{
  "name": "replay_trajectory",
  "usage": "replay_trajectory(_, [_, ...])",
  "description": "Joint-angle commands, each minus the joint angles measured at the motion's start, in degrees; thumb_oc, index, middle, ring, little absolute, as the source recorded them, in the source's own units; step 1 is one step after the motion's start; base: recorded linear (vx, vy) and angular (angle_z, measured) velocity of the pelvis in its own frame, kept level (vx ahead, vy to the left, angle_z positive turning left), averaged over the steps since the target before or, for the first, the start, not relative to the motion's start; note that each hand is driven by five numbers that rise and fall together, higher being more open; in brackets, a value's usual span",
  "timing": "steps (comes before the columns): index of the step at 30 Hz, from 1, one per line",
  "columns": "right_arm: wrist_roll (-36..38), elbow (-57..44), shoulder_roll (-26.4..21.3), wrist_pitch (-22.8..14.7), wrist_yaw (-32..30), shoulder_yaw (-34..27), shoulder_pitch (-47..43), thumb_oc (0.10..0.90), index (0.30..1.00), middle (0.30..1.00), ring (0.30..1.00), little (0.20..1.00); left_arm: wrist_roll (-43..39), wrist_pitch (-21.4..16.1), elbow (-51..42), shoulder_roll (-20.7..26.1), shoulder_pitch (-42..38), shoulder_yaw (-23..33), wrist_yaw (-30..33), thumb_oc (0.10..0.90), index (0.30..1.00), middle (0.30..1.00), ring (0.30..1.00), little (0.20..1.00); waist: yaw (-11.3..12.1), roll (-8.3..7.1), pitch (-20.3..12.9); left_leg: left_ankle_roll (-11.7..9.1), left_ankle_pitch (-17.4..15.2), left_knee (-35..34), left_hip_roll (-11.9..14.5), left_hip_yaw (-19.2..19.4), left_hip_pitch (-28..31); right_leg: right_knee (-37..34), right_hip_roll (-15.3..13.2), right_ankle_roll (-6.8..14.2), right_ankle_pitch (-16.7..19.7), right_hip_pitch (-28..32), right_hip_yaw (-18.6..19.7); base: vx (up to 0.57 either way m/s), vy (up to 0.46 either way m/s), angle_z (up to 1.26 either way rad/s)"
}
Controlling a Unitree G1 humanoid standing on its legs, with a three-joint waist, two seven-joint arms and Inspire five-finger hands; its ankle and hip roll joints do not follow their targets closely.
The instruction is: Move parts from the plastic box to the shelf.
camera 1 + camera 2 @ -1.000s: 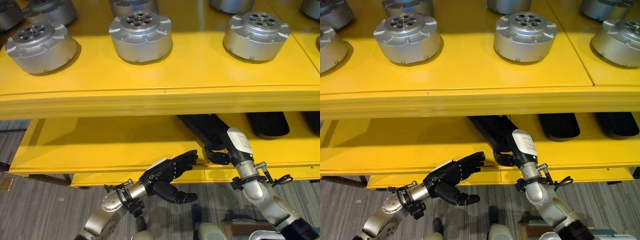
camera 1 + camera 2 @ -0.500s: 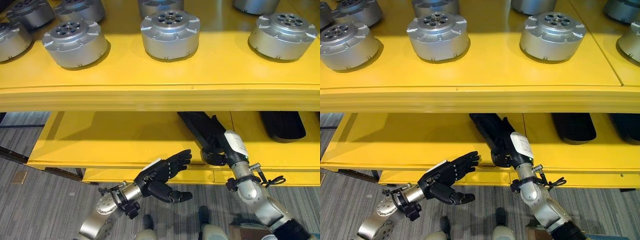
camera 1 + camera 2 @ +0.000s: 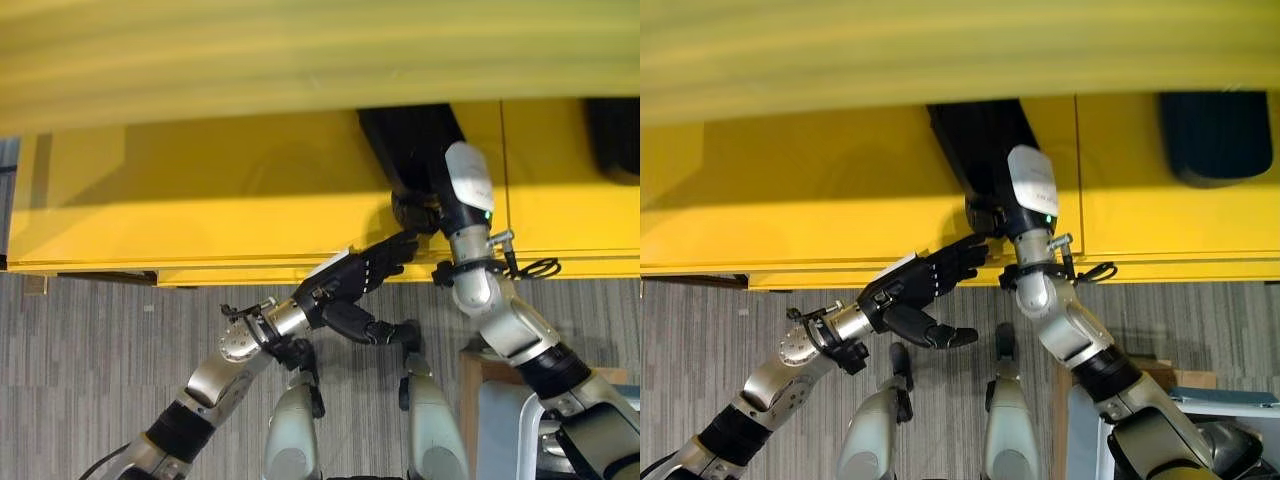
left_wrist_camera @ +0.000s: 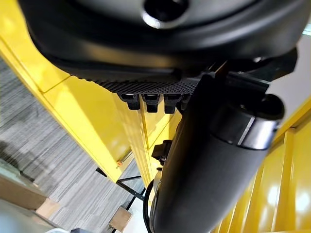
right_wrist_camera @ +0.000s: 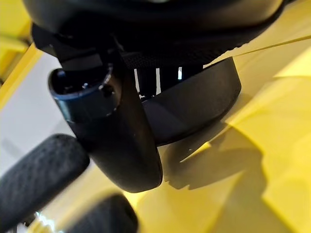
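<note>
Right hand [image 3: 985, 214]: reaches onto the lower yellow shelf [image 3: 790, 225], holding the near end of a long black part [image 3: 975, 150] just above that shelf; fingers hidden behind the part. Left hand [image 3: 915, 290]: slack, fingers straight, thumb apart, empty, fingertips [image 3: 975, 250] near the shelf's front edge. A second black part [image 3: 1215, 135] lies further right on the same shelf. Grey carpet floor [image 3: 700, 340] below.

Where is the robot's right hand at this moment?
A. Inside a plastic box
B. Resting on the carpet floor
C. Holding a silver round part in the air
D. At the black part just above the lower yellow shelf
D: the right hand sits at the near end of the black part just above the lower yellow shelf.
</note>
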Motion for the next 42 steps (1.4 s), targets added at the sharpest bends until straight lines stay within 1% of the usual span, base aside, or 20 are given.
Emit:
replay_trajectory(1, [-1.74,-5.75,1.42,-0.82,-0.28,-0.52,-2.74,0.400,0.300,0.300,0.300,0.300,1.80,0.71,-9.42,-0.76,0.49,-2.01,1.15,0.900,1.000,1.000,1.000,1.000,-0.50,-0.16,-0.85,3.25,-5.85,5.41,-2.50,-5.02,-1.73,8.54,-0.93,-0.11,-11.77,2.36,0.59,-0.16,0.068,-0.07])
replay_trajectory(3, [-2.14,-6.43,0.84,-0.55,-0.73,-1.30,-2.94,0.400,0.300,0.300,0.300,0.300,2.12,-0.91,-10.00,-0.09,1.41,-1.12,6.80,0.900,1.000,1.000,1.000,1.000,-0.46,0.31,-0.85,3.44,-6.14,6.76,-2.86,-4.92,-4.34,9.95,-1.05,-0.25,-12.05,-0.29,1.14,-0.11,0.026,-0.11])
replay_trajectory(4, [-2.35,-7.22,0.19,0.22,-1.51,-2.00,-3.03,0.400,0.300,0.300,0.300,0.300,4.48,-6.05,-10.13,1.01,2.78,0.51,13.73,0.900,1.000,1.000,1.000,1.000,-0.05,0.57,-0.85,3.59,-6.50,7.98,-3.12,-4.86,-6.24,11.25,-1.25,-0.33,-12.46,-2.10,1.24,-0.10,-0.003,-0.11])
replay_trajectory(5, [-2.28,-7.62,-0.14,0.52,-1.87,-2.32,-3.02,0.400,0.300,0.300,0.300,0.300,5.01,-8.60,-10.30,1.43,3.32,1.36,16.05,0.900,1.000,1.000,1.000,1.000,0.18,0.65,-0.85,3.64,-6.63,8.36,-3.22,-4.85,-6.88,11.66,-1.35,-0.38,-12.62,-2.70,1.22,-0.10,-0.019,-0.09])
replay_trajectory(8, [-2.72,-10.15,-1.14,1.76,-2.14,-5.43,-1.78,0.400,0.300,0.300,0.300,0.300,8.18,-17.24,-12.09,2.05,5.96,6.96,19.78,0.900,1.000,1.000,1.000,1.000,1.35,1.05,-0.85,4.06,-6.92,9.44,-3.94,-4.93,-9.40,13.17,-1.80,-0.29,-13.12,-5.16,0.93,-0.07,-0.035,0.04])
replay_trajectory(9, [-2.76,-10.29,-1.12,1.80,-2.07,-5.48,-1.73,0.400,0.300,0.300,0.300,0.300,8.23,-17.29,-12.20,2.10,6.07,7.04,19.79,0.900,1.000,1.000,1.000,1.000,1.30,1.02,-0.85,4.08,-6.95,9.58,-3.96,-4.96,-9.54,13.30,-1.83,-0.28,-13.15,-5.28,0.93,-0.07,-0.056,0.07])
replay_trajectory(11, [-2.98,-10.71,-1.30,1.70,-2.32,-8.72,-0.77,0.400,0.300,0.300,0.300,0.300,9.15,-22.47,-15.41,2.14,7.61,12.48,21.71,0.900,1.000,1.000,1.000,1.000,2.53,1.46,-0.85,4.55,-7.07,10.10,-4.79,-5.53,-11.16,14.23,-2.08,-0.40,-13.50,-6.76,0.41,-0.08,-0.078,0.05])
replay_trajectory(12, [-3.38,-10.98,-1.03,1.81,-2.60,-10.92,-0.47,0.400,0.300,0.300,0.300,0.300,6.92,-25.83,-16.97,1.18,8.36,17.47,25.53,0.900,1.000,1.000,1.000,1.000,3.49,1.73,-0.85,4.89,-7.49,11.10,-5.66,-6.29,-12.57,15.44,-2.16,-0.47,-14.03,-8.05,0.15,-0.07,-0.074,0.13])
replay_trajectory(14, [-3.86,-11.08,-0.41,1.99,-2.59,-11.74,-0.54,0.400,0.300,0.300,0.300,0.300,7.24,-26.32,-17.44,0.55,8.63,19.62,27.24,0.900,1.000,1.000,1.000,1.000,3.84,1.70,-0.85,4.96,-7.74,11.90,-6.05,-6.87,-13.48,16.10,-2.16,-0.54,-14.27,-8.76,0.10,-0.05,-0.098,0.17])
replay_trajectory(17, [-5.15,-11.57,1.34,2.87,-3.34,-13.09,-0.81,0.400,0.300,0.300,0.300,0.300,14.14,-29.68,-17.47,-2.16,8.97,24.75,34.88,0.900,1.000,1.000,1.000,1.000,5.07,1.28,-0.85,5.05,-7.98,13.32,-6.74,-7.99,-15.86,17.93,-1.66,-1.03,-14.61,-11.14,-0.23,-0.08,-0.133,0.19])
replay_trajectory(18, [-5.47,-12.39,1.81,3.52,-2.97,-13.54,-0.90,0.400,0.300,0.300,0.300,0.300,16.86,-32.49,-17.33,-3.34,8.27,26.80,37.61,0.900,1.000,1.000,1.000,1.000,5.30,0.88,-0.85,5.15,-8.17,14.02,-6.74,-8.05,-17.04,19.19,-1.31,-1.30,-15.05,-12.49,-0.31,-0.05,-0.079,0.27])
replay_trajectory(20, [-5.70,-12.90,1.99,4.02,-2.54,-13.66,-1.09,0.400,0.300,0.300,0.300,0.300,17.55,-34.34,-17.23,-3.76,7.67,27.70,38.10,0.900,1.000,1.000,1.000,1.000,5.28,0.71,-0.85,5.18,-8.14,14.39,-6.78,-8.04,-17.79,19.86,-1.02,-1.49,-15.24,-13.33,-0.21,-0.04,-0.059,0.24])
replay_trajectory(22, [-6.67,-13.93,2.61,5.88,-1.71,-13.47,-1.71,0.400,0.300,0.300,0.300,0.300,24.50,-37.99,-18.87,-4.49,5.98,29.45,38.91,0.900,1.000,1.000,1.000,1.000,5.32,0.35,-0.85,5.20,-8.00,15.19,-6.72,-7.84,-19.14,21.80,-0.34,-1.92,-15.74,-15.02,-0.07,-0.04,-0.057,0.06])
replay_trajectory(25, [-6.40,-15.19,2.32,7.76,-1.10,-13.01,-1.96,0.400,0.300,0.300,0.300,0.300,25.77,-41.27,-20.23,-4.46,4.41,29.74,39.39,0.900,1.000,1.000,1.000,1.000,5.04,-0.04,-0.85,5.00,-8.54,15.70,-6.55,-7.21,-19.25,23.04,0.04,-2.11,-16.79,-15.38,-0.18,-0.01,-0.022,0.01])
replay_trajectory(28, [-6.97,-15.33,2.71,9.27,-0.33,-12.44,-3.14,0.400,0.300,0.300,0.300,0.300,20.37,-40.26,-20.69,-3.81,1.95,29.81,29.88,0.900,1.000,1.000,1.000,1.000,4.88,-0.19,-0.85,4.93,-7.90,15.72,-6.36,-6.84,-19.74,23.58,0.36,-2.31,-16.47,-16.11,-0.17,-0.01,-0.001,-0.01])
replay_trajectory(29, [-6.73,-13.98,2.60,9.33,0.17,-11.81,-4.05,0.400,0.300,0.300,0.300,0.300,0.76,-24.53,-22.64,-4.32,-0.73,26.60,8.47,0.900,1.000,1.000,1.000,1.000,4.26,-0.21,-0.85,4.84,-8.41,15.89,-6.11,-5.99,-18.90,24.14,0.56,-2.20,-17.22,-15.36,-0.43,-0.03,0.007,0.02])
replay_trajectory(31, [-6.70,-13.92,2.55,9.31,0.14,-11.81,-4.10,0.400,0.300,0.300,0.300,0.300,0.90,-24.46,-22.69,-4.36,-0.78,26.55,8.62,0.900,1.000,1.000,1.000,1.000,4.30,-0.17,-0.85,4.84,-8.41,15.88,-6.10,-5.99,-18.91,24.11,0.57,-2.19,-17.21,-15.37,-0.43,0.00,0.000,0.00])
replay_trajectory(32, [-6.62,-13.30,2.84,10.01,0.26,-10.68,-5.52,0.400,0.300,0.300,0.300,0.300,3.02,-22.30,-22.06,-4.10,-3.19,24.81,12.12,0.900,1.000,1.000,1.000,1.000,3.69,-0.33,-0.85,4.73,-7.98,15.80,-5.75,-5.38,-18.66,24.01,0.67,-2.21,-16.75,-15.22,-0.46,0.00,0.000,0.00])
replay_trajectory(35, [-6.64,-11.59,2.67,9.42,0.42,-10.37,-6.18,0.400,0.300,0.300,0.300,0.300,4.41,-23.09,-20.70,-3.92,-5.43,23.92,14.78,0.900,1.000,1.000,1.000,1.000,3.29,-0.44,-0.85,4.76,-8.17,16.00,-5.66,-5.11,-18.10,24.27,0.63,-2.32,-17.06,-14.73,-0.48,0.01,-0.009,-0.01])
replay_trajectory(42, [-5.07,-7.96,2.40,10.68,-0.60,-10.70,-7.16,0.400,0.300,0.300,0.300,0.300,2.37,-21.50,-19.37,-2.80,-7.65,24.25,12.95,0.900,1.000,1.000,1.000,1.000,3.33,-0.88,-0.85,4.64,-8.86,16.40,-5.72,-5.01,-17.40,24.88,0.55,-2.23,-17.74,-14.15,-0.73,0.02,-0.035,0.03])
